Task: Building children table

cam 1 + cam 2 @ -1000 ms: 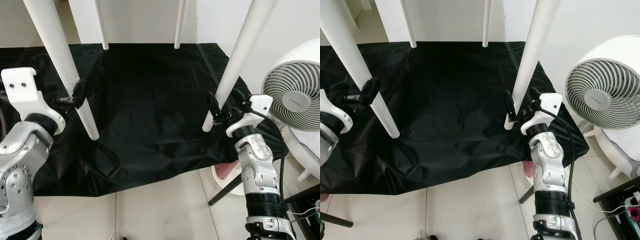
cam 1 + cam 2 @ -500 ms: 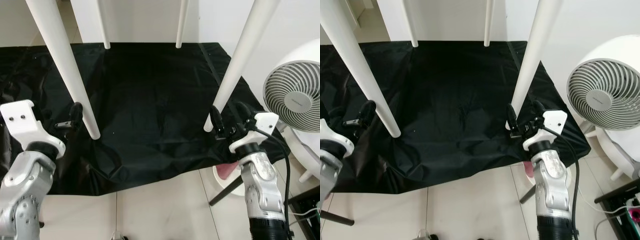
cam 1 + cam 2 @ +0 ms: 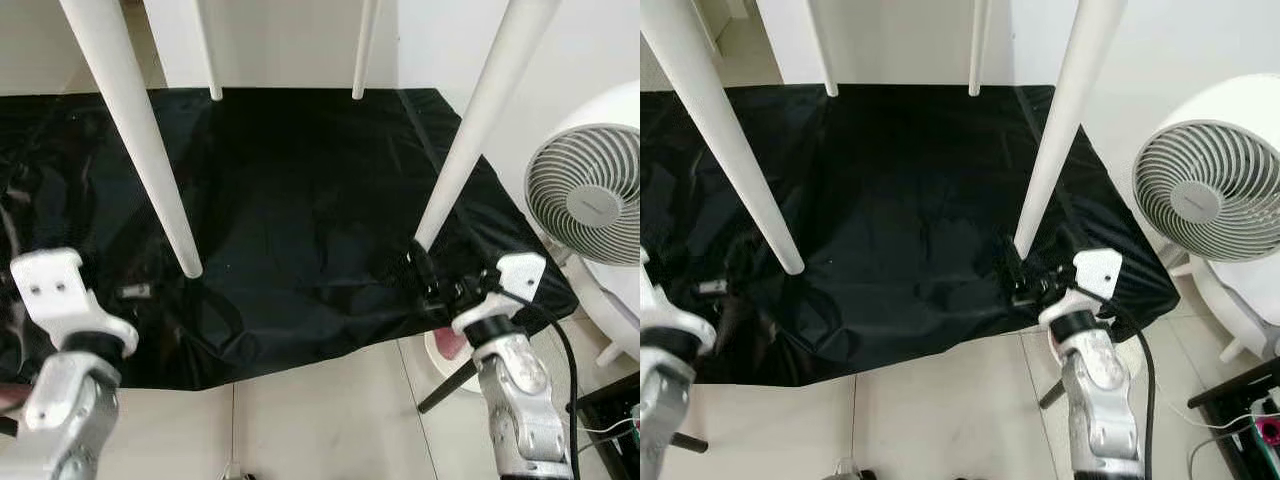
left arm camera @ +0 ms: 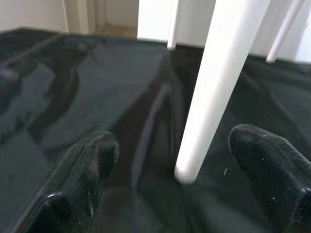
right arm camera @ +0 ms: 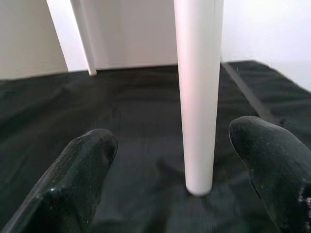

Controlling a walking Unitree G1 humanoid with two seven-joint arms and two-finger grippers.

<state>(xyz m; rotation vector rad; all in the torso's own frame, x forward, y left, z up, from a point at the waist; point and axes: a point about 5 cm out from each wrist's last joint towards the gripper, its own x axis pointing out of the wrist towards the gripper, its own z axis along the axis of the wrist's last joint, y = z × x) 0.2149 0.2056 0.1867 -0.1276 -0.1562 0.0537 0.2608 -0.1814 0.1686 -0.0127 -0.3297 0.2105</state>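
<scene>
Table: the white children table is standing upright on the black sheet; four white legs are showing, with the top running out of frame above.
Near legs: the near left leg and near right leg are both resting their tips on the sheet.
Far legs: two thinner-looking far legs are standing at the sheet's back edge, near the wall.
Left gripper: the left gripper is sitting low, near the foot of the near left leg, fingers spread wide either side of it, touching nothing.
Right gripper: the right gripper is hovering just short of the near right leg's foot, fingers likewise wide apart and gripping nothing.
Progress (judgement): all four legs are appearing fitted and the table is bearing its own weight, so assembly is looking essentially done.
Remaining (judgement): possibly only backing the arms away; tightness of the leg joints cannot be told.
Surroundings: a white fan is standing on a white, legged stand to the right.
</scene>
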